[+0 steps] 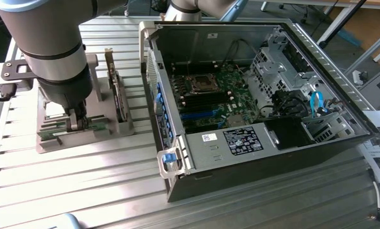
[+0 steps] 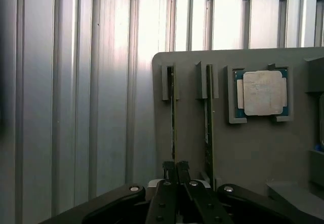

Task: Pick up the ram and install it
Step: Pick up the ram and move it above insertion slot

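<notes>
2 memory sticks stand on edge in slots of the grey holder (image 2: 253, 148). The ram (image 2: 172, 113) is the one your gripper (image 2: 175, 166) has its fingers clamped on, with the stick standing in its slot. The second stick (image 2: 208, 118) stands just beside it, untouched, and a CPU (image 2: 261, 93) lies flat in a pocket past that. At the exterior view's left, the holder rests on the slatted aluminium table (image 1: 81, 181); the open computer case (image 1: 241, 157) sits near, to its right, motherboard (image 1: 222, 95) exposed.
</notes>
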{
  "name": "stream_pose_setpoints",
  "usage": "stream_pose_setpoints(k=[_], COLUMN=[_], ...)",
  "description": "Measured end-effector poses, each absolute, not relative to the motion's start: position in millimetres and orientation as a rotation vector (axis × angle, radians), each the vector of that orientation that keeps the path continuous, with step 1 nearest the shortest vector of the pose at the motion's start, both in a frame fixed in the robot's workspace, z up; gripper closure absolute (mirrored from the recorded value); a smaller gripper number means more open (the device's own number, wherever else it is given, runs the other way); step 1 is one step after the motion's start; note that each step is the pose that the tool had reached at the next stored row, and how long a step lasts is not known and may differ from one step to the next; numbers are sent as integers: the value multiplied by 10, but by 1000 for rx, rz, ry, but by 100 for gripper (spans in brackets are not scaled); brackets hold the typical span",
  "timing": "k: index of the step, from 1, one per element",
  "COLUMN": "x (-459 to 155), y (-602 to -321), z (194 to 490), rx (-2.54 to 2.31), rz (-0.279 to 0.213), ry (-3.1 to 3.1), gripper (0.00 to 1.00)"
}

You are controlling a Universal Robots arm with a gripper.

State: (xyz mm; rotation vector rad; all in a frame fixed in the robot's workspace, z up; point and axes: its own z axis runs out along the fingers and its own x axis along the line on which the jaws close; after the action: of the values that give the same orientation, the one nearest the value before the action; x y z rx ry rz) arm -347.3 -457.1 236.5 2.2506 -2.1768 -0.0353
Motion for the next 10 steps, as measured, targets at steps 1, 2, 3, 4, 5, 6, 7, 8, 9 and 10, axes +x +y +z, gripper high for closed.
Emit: stream_pose_setpoints(k=[1, 2, 3, 4, 5, 6, 7, 8, 9, 10], x=[-3473, -3474, -3473, -3473, -3474, -3474, -3473, -3473, -3473, -3473], y=[-4571, -4571, -4571, -4571, -4571, -4571, -4571, -4571, -4571, -4571], z=[2373, 2380, 2388, 2396, 2405, 2411, 2417, 2422, 2426, 2430], rx=[2251, 2251, 2251, 2251, 2251, 2251, 2251, 2251, 2251, 2251], rz=[-35, -35, -35, -35, -35, -35, -35, -35, -35, -35], ry=[-2177, -2177, -2177, -2177, -2177, -2177, -2177, -2177, -2177, -2177], gripper=[88, 88, 88, 88, 88, 88, 88, 88, 88, 88])
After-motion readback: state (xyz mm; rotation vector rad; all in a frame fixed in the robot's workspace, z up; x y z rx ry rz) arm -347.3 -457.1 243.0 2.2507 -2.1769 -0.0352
